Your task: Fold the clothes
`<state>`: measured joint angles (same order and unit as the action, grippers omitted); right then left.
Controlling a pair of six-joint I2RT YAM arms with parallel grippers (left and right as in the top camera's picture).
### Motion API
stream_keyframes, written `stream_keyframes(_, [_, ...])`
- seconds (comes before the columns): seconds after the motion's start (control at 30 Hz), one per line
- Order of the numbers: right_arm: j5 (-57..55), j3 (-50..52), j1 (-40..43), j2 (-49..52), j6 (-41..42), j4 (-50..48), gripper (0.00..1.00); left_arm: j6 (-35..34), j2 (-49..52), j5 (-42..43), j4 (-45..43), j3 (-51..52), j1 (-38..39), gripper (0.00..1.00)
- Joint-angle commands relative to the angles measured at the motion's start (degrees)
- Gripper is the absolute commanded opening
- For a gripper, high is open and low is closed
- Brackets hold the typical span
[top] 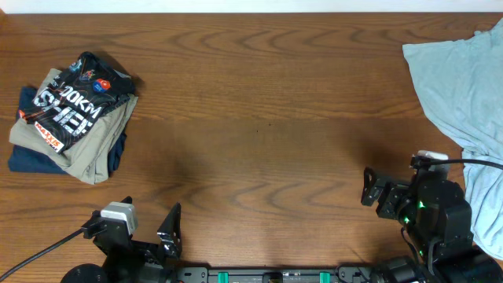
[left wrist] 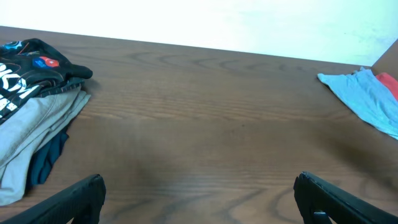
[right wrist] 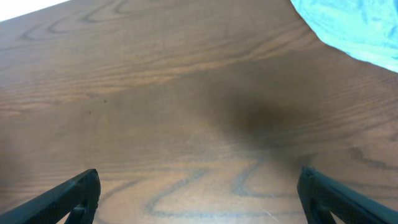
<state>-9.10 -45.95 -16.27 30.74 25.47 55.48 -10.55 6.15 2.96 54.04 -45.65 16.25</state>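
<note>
The clothes, a black jersey [top: 75, 98] with white "100KM" lettering, lie folded on top of a small stack at the far left of the table; in the left wrist view the jersey [left wrist: 25, 71] shows at the left edge. My left gripper [top: 148, 216] hovers at the near left edge, well short of the stack, and stands open [left wrist: 199, 193] over bare wood. My right gripper [top: 376, 192] is at the near right, open [right wrist: 199, 193], with nothing between its fingers.
Under the jersey lie folded khaki trousers [top: 86, 149] and a dark blue garment [top: 31, 161]. A crumpled light-blue shirt [top: 464, 86] covers the far right corner of the wooden table [top: 259, 118] and runs down its right edge.
</note>
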Motion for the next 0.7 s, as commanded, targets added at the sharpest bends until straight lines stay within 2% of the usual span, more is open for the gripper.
stream_keyframes(0.0, [-1.2, 0.5, -0.6, 0.0, 0.8, 0.9, 0.99, -0.5, -0.3, -0.7, 0.1, 0.3, 0.2, 0.98])
stream_keyframes(0.3, [-1.2, 0.8, -0.2, -3.7, 0.8, 3.1, 0.99, -0.5, -0.3, -0.7, 0.1, 0.3, 0.2, 0.98])
stream_keyframes(0.47, [-1.2, 0.9, 3.9, -6.5, 0.8, 5.6, 0.99, -0.5, -0.3, -0.7, 0.1, 0.3, 0.2, 0.98])
stream_keyframes(0.67, [-1.0, 7.0, 8.7, -13.7, 0.6, 1.6, 0.99, -0.5, -0.3, -0.7, 0.1, 0.3, 0.2, 0.98])
